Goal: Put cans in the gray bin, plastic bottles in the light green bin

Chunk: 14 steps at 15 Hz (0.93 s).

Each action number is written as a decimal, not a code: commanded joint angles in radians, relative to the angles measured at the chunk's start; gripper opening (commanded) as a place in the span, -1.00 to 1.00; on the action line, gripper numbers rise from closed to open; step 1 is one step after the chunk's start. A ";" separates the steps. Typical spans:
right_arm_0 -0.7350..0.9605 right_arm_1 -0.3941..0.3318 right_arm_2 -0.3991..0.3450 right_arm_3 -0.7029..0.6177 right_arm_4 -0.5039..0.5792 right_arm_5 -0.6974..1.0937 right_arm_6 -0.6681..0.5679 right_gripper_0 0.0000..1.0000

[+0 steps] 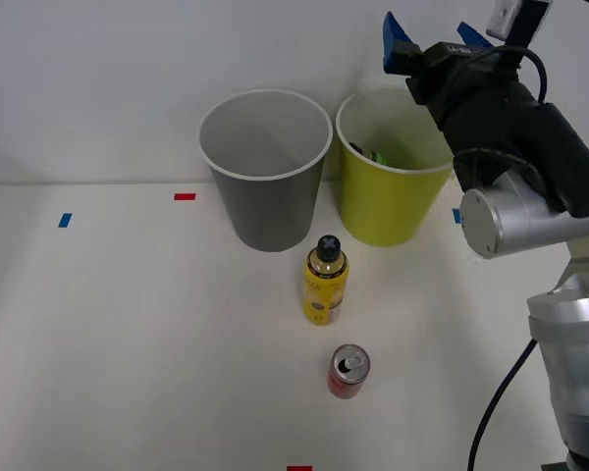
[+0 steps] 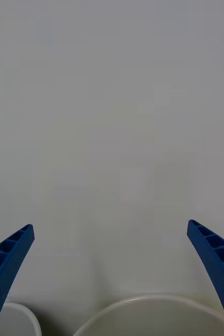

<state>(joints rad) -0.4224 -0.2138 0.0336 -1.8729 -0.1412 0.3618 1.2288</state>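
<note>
While the right gripper [image 1: 434, 39] hovers wide open and empty above the round yellow-green bin [image 1: 388, 211], the yellow black-capped plastic bottle [image 1: 325, 282] stands at its 7 o'clock, well apart; the small red can [image 1: 348, 372] stands beyond.

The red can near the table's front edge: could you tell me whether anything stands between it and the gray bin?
The red can has the upright yellow bottle roughly on its line to the gray bin; a lift could clear it.
</note>
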 commanded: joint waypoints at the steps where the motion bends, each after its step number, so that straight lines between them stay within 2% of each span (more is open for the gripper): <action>1: 0.108 0.001 0.000 -0.003 0.008 -0.176 -0.009 1.00; 3: 0.180 0.002 -0.001 -0.031 0.022 -0.228 -0.014 1.00; 11: 0.527 0.027 -0.017 -0.258 0.115 -0.231 -0.012 1.00; 14: 0.640 0.070 -0.018 -0.284 0.135 -0.261 -0.012 1.00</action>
<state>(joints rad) 0.1827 -0.1621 0.0154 -2.1511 -0.0164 0.1154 1.2155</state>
